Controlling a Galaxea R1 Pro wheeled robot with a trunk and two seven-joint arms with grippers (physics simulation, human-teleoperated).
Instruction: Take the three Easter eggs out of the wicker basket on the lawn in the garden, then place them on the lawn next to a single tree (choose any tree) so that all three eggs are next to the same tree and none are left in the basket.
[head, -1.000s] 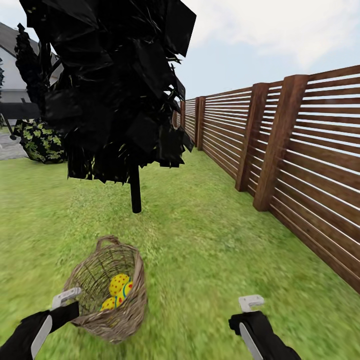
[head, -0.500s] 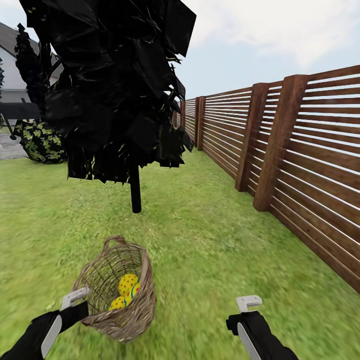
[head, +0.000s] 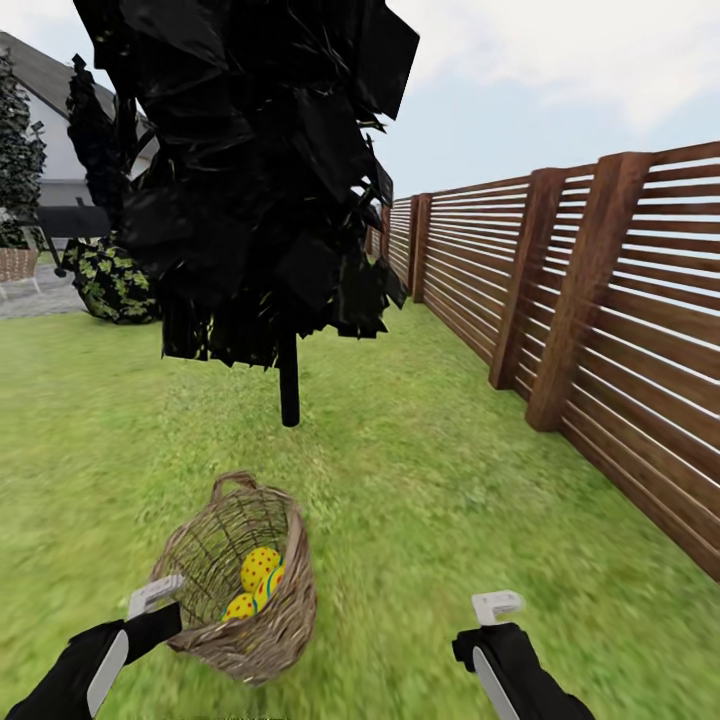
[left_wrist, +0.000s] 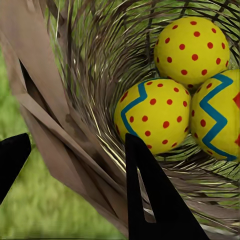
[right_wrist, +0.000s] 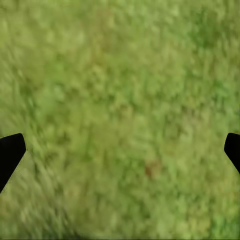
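Grass (head: 440, 500) ran to a slat fence (head: 600, 330). My left fingers (left_wrist: 150, 200) straddled the basket (head: 290, 610) wall, one inside, one outside, gripping its rim. My right fingers (right_wrist: 12, 152) hung spread and empty over lawn. All three eggs (left_wrist: 152, 116) lay in the basket, none set out; a dark tree (head: 289, 385) stood near.
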